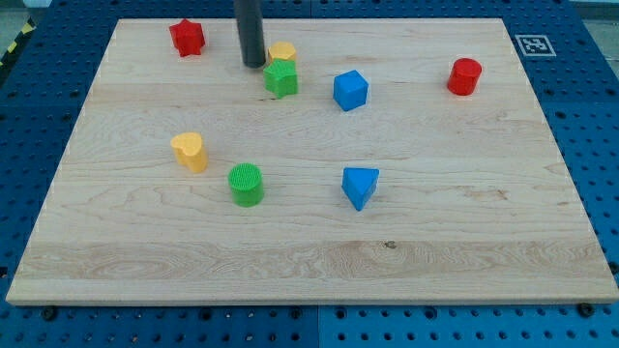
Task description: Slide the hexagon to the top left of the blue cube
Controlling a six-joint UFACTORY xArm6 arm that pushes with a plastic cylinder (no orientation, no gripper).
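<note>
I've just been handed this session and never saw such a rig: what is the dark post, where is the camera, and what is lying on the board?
The dark post is the arm's pushing rod; it has no jaws and holds nothing. My tip rests on the wooden board, just to the view's left of the yellow hexagon, which touches the green block below it. The single camera looks down at the board from its near edge. Also on it: blue cube, red star, red cylinder, yellow heart, green cylinder and blue triangular block.
</note>
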